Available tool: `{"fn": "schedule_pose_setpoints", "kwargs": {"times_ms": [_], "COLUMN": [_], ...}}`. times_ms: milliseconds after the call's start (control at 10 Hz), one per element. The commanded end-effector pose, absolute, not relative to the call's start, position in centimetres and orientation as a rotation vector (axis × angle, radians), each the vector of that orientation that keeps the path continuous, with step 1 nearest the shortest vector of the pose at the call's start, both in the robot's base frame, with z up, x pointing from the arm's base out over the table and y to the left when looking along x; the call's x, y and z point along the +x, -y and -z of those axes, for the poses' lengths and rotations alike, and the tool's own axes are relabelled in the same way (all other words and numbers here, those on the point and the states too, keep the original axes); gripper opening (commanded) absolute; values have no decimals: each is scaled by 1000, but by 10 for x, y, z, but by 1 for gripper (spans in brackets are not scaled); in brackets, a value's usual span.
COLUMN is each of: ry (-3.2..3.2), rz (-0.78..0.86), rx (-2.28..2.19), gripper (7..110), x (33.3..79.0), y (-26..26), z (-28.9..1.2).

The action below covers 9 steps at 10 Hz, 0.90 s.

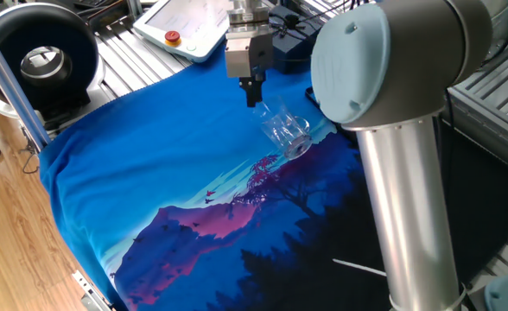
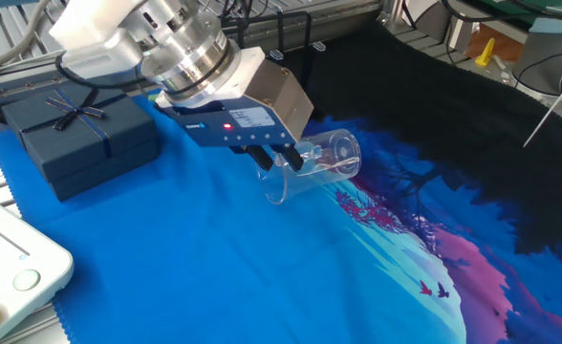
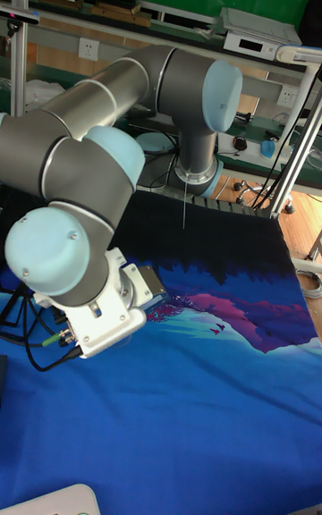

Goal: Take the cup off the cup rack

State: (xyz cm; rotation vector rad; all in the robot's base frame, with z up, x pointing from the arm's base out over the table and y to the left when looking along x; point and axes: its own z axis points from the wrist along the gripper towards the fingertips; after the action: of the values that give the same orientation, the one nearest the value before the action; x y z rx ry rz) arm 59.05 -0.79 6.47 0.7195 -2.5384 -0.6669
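Note:
The cup [image 1: 286,131] [image 2: 317,164], a clear glass mug, lies tilted on its side low over the blue printed cloth. My gripper [image 1: 253,100] [image 2: 279,164] points down at the cup's wider end, and its dark fingers are shut on the glass there. Whether the cup rests on the cloth or hangs just above it I cannot tell. The cup rack [image 2: 309,33], a thin black bar frame, stands behind the gripper at the table's far edge with no cup on it. In the tall fixed view the arm's wrist [image 3: 107,323] hides the fingers and the cup.
A dark navy box with a bow [image 2: 75,134] sits left of the gripper. A white teach pendant [image 1: 180,26] [image 2: 4,272] lies at the cloth's edge. The arm's thick grey column [image 1: 401,199] stands at the right. A black round device [image 1: 42,56] sits at the table corner.

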Motion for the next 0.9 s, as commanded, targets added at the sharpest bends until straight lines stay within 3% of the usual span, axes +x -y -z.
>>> {"fn": "schedule_pose_setpoints", "kwargs": {"times_ms": [0,100,200,700,800], "ry": [2502,2508,2504,2491,2499], "rz": [802,767,755,783,769], "rx": [802,789,779,747,745], "gripper": [44,44,22,22,7], "x": [584,583,581,566,566], "y": [2,8,10,4,5], "z": [-58,-58,-61,-68,-66]}}
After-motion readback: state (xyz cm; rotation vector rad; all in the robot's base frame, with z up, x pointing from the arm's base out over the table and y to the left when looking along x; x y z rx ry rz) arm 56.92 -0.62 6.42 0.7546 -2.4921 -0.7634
